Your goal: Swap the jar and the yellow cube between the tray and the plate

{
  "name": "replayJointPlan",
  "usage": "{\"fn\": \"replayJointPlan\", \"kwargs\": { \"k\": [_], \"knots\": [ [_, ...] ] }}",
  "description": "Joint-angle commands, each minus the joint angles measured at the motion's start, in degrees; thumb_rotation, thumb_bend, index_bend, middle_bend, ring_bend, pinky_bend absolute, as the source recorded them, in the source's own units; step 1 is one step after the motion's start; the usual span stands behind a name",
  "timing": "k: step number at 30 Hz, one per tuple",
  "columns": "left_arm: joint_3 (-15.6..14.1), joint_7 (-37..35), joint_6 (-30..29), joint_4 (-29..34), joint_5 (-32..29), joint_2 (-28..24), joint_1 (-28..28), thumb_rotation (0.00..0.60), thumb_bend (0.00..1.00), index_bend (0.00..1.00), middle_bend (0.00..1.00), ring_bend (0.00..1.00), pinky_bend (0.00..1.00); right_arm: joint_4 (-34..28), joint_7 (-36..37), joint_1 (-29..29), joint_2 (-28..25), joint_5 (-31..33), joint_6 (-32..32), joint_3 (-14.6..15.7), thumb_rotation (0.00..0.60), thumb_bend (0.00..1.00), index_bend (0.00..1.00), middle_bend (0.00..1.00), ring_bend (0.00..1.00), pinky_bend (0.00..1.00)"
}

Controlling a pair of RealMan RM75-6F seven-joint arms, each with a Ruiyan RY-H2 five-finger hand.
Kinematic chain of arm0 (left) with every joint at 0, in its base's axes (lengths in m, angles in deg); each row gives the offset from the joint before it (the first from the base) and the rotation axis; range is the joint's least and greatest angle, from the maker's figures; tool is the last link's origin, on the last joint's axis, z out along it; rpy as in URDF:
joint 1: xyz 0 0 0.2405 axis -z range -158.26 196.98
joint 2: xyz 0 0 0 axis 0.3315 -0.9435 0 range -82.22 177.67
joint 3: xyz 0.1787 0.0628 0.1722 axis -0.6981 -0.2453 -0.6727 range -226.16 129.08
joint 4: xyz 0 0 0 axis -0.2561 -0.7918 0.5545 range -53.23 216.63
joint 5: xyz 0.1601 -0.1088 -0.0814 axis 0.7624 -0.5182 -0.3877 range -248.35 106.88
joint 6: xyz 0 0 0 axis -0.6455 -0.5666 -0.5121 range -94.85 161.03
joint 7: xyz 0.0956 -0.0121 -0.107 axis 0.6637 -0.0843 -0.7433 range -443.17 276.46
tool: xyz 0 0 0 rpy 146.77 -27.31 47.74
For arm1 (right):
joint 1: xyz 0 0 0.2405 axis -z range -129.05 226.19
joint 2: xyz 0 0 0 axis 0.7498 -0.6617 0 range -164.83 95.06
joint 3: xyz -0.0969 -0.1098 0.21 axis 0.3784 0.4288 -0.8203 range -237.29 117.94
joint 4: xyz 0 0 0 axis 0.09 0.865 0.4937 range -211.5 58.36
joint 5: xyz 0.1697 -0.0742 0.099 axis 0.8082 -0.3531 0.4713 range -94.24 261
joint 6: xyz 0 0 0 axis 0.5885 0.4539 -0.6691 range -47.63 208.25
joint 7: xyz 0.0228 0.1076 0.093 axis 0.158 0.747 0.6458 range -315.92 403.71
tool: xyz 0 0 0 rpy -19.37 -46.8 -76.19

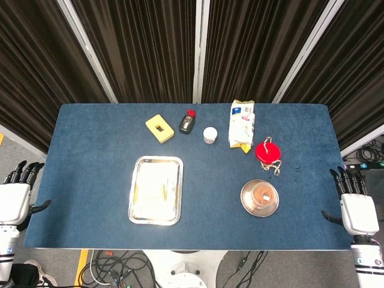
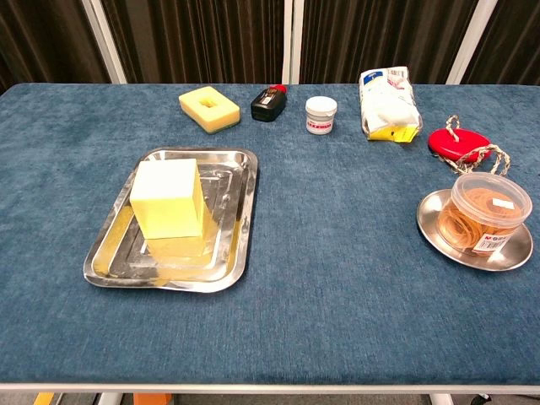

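Observation:
A pale yellow cube [image 1: 155, 185] [image 2: 169, 198] stands in the steel tray [image 1: 137, 213] [image 2: 228, 270] left of the table's middle. On the small metal plate [image 1: 246, 201] [image 2: 434, 228] to the right stands a clear plastic jar [image 1: 262, 195] [image 2: 488, 211] of rubber bands. My left hand [image 1: 17, 192] hangs beyond the table's left edge, fingers straight and apart, holding nothing. Past the right edge, my right hand [image 1: 354, 201] is the same, well away from the plate. Neither hand shows in the chest view.
Along the back lie a yellow sponge [image 1: 159, 128], a black bottle with a red cap [image 1: 186, 123], a small white pot [image 1: 210, 135] and a white packet [image 1: 241, 123]. A red disc with a rope [image 1: 267, 151] sits just behind the plate.

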Motion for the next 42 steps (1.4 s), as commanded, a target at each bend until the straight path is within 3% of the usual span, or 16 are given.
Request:
{"fn": "replayJointPlan", "kwargs": {
  "k": [1, 11, 25, 33, 38, 42],
  "knots": [
    [0.02, -0.01, -0.15, -0.01, 0.26, 0.02, 0.09, 0.6, 0.0, 0.15, 0.13, 0.06, 0.22, -0.11, -0.1, -0.08, -0.04, -0.04, -0.19, 0.08, 0.6, 0.0, 0.0, 0.0, 0.0, 0.0],
    [-0.17, -0.57, 0.51, -0.16, 0.68, 0.18, 0.48, 0.6, 0.0, 0.15, 0.13, 0.06, 0.22, -2.04, -2.94, -1.77, -0.34, -0.44, -3.78, 1.08, 0.6, 0.0, 0.0, 0.0, 0.0, 0.0],
    [-0.65, -1.17, 1.39, -1.07, 0.73, 0.95, 0.7, 0.6, 0.0, 0.15, 0.13, 0.06, 0.22, -4.27, -15.52, -11.6, 6.54, 3.68, -18.09, 0.54, 0.6, 0.0, 0.0, 0.01, 0.0, 0.0],
    [-0.79, -2.28, 1.3, -1.74, 0.76, 0.89, 0.5, 0.6, 0.0, 0.15, 0.13, 0.06, 0.22, -3.62, -20.37, -14.68, 10.48, 6.33, -20.51, 0.24, 0.6, 0.0, 0.0, 0.08, 0.0, 0.0],
    [-0.86, -2.74, 1.19, -2.02, 0.76, 0.87, 0.34, 0.6, 0.0, 0.15, 0.13, 0.06, 0.22, -3.39, -22.61, -15.37, 11.74, 7.57, -20.07, 0.25, 0.6, 0.03, 0.0, 0.21, 0.1, 0.0],
    [-0.93, -3.01, 1.21, -2.26, 0.84, 1.0, 0.31, 0.6, 0.0, 0.15, 0.13, 0.06, 0.22, -2.73, -22.99, -15.94, 12.51, 8.41, -20.18, 0.33, 0.6, 0.06, 0.03, 0.24, 0.15, 0.0]
  ]
}}
